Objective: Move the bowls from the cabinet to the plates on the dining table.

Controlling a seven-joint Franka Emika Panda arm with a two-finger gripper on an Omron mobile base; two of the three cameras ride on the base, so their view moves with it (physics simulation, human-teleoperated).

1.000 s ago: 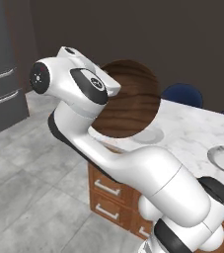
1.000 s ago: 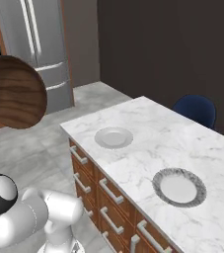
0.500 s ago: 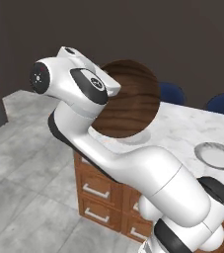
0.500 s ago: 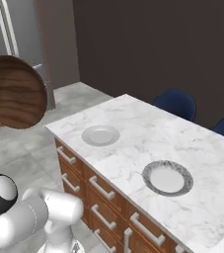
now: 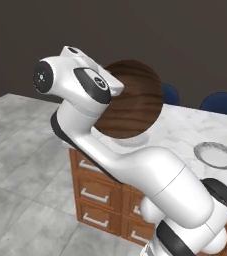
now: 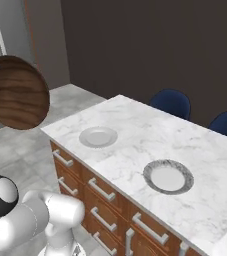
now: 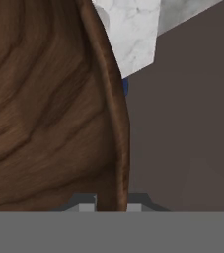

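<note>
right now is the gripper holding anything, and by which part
Yes: the gripper is shut on the wooden bowl, pinching its rim between the two fingertips, so the bowl hangs on edge, off the dining table.

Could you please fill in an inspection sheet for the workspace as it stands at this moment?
Surface: dining table, white marble top over brown drawers.
Job's things: wooden bowl held on edge in the air, short of the table; plain plate near the corner and grey-rimmed plate further along, both bare.
Clutter: nothing seen.
Grippers: gripper shut on the bowl's rim.
Cables: nothing seen.
Surroundings: blue chairs behind the table, dark wall, grey tiled floor.
</note>
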